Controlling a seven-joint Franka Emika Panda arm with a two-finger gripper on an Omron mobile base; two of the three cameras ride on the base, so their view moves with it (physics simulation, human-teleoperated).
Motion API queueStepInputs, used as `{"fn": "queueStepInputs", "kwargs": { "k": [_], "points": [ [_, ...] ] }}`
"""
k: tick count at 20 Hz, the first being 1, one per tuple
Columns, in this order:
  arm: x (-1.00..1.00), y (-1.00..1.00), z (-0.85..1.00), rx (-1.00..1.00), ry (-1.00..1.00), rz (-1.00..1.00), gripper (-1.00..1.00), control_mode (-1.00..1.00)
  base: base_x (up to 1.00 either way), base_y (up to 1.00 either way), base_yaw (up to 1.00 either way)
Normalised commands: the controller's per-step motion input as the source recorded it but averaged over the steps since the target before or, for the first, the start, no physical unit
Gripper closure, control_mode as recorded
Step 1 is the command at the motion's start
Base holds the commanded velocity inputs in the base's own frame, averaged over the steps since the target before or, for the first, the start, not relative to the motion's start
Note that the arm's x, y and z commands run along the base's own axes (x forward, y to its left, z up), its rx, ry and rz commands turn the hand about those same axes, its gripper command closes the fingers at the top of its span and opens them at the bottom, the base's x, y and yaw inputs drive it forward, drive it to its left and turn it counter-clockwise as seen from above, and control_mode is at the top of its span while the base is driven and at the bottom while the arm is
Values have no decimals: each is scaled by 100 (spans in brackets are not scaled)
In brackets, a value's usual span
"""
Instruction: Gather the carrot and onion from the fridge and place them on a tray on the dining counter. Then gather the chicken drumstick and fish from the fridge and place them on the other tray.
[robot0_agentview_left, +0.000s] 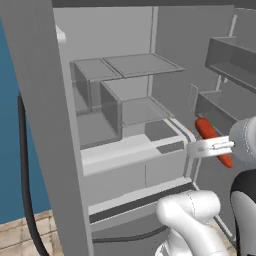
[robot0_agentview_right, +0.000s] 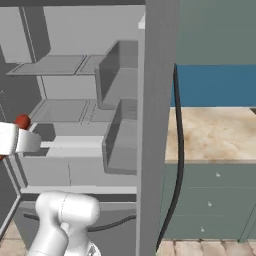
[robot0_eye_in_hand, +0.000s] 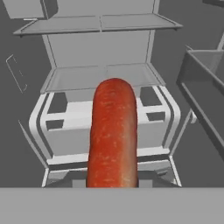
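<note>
One long orange-red carrot (robot0_agentview_left: 214, 141), and one open grey fridge (robot0_agentview_left: 127, 125) as landmark. Inside the fridge, two flat grey glass shelves (robot0_eye_in_hand: 99, 24) one above the other, two grey drawers (robot0_eye_in_hand: 109, 131) side by side below them; on the fridge door, two grey bins (robot0_agentview_left: 232, 60) stacked.

Held by the white two-finger gripper (robot0_agentview_left: 220, 146), clamped on the carrot partway along its length; carrot tilted in the left base view, thick end up and toward the fridge interior, thin end down. In the hand view, rising from the bottom straight up the middle, rounded end (robot0_eye_in_hand: 113, 87) in front of the drawers. Raised in the air just outside the fridge opening, between interior and door bins, touching neither.

White arm (robot0_agentview_left: 192, 220) bent low in front of the fridge base, forearm reaching up to the hand. Black door handle running down the fridge's outer side.

Right of the fridge, a beige stone counter (robot0_agentview_right: 220, 132) over grey-green cabinet fronts (robot0_agentview_right: 215, 200), blue wall (robot0_agentview_right: 215, 85) behind.
</note>
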Motion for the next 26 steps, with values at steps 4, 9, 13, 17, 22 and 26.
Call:
{"fn": "queueStepInputs", "kwargs": {
  "k": [4,9,13,17,22,26],
  "points": [
    [0,0,0,0,0,0,100,100,-53,11,-39],
    [0,0,0,0,0,0,100,100,-63,5,-48],
    [0,0,0,0,0,0,100,100,-70,8,-53],
    [0,0,0,0,0,0,100,100,-66,9,-59],
    [0,0,0,0,0,0,100,100,-63,1,-59],
    [0,0,0,0,0,0,100,100,-62,0,-58]
  ]
}}
